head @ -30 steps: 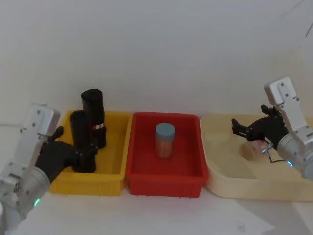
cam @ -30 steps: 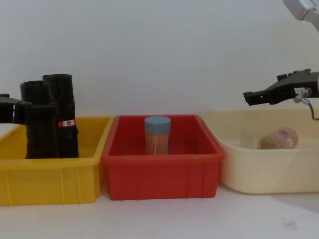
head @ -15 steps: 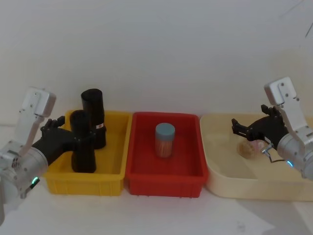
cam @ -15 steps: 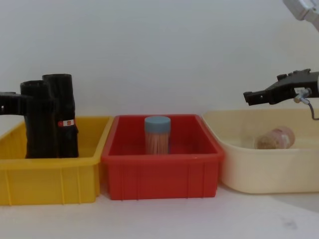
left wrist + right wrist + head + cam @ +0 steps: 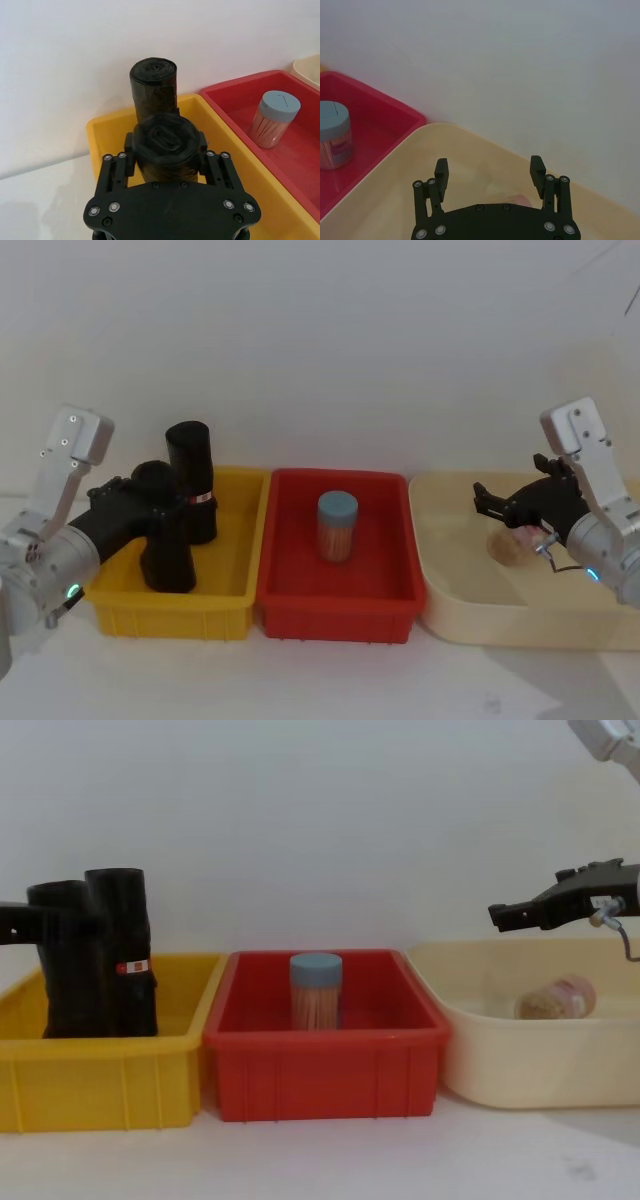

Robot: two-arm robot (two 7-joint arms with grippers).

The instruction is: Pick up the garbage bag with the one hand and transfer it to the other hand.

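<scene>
Garbage bag (image 5: 168, 562) in yellow bin (image 5: 170, 616) beside stickered roll (image 5: 190, 452), tight in left gripper (image 5: 162, 504); right gripper (image 5: 481, 498) spread over cream tub (image 5: 520, 625).

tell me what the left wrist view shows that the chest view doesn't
Left wrist view: the coiled top of the garbage bag, clamped by the left gripper. Chest view: the red-and-white sticker on the other roll, the right gripper above the cream tub, a jar lying inside. Both: those two rolls in the yellow bin, the toothpick jar in the red bin.
</scene>
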